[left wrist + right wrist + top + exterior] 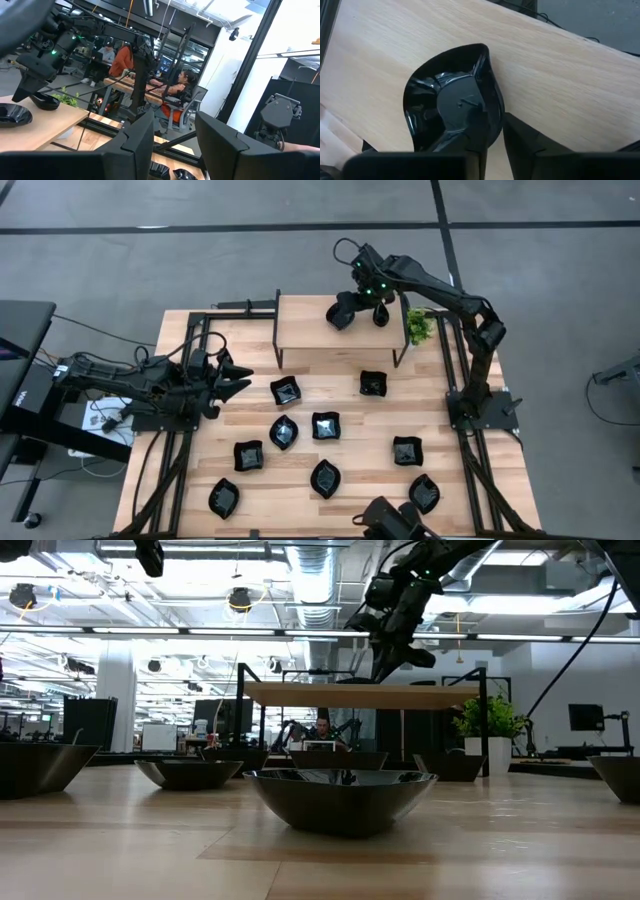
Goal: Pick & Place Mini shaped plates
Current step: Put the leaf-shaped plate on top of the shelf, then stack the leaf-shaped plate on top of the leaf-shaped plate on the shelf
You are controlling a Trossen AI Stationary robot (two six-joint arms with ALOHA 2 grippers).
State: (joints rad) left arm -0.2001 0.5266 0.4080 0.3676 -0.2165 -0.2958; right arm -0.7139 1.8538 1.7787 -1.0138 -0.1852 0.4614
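Note:
Several glossy black mini shaped plates (325, 425) lie scattered over the wooden table. Two more sit on the raised wooden shelf (310, 325) at the back: one (342, 312) and a teardrop plate (452, 107). My right gripper (497, 150) hangs over the shelf at the left plate, its fingers slightly apart on either side of the rim, open; the plate rests on the shelf. My left gripper (240, 380) hovers open and holding nothing at the table's left, pointing toward the middle.
A small green plant (418, 325) stands by the shelf's right end. Black frame rails run along both sides of the table. A dark hand-held device reaches in at the front edge. People sit at desks in the room behind (122, 60).

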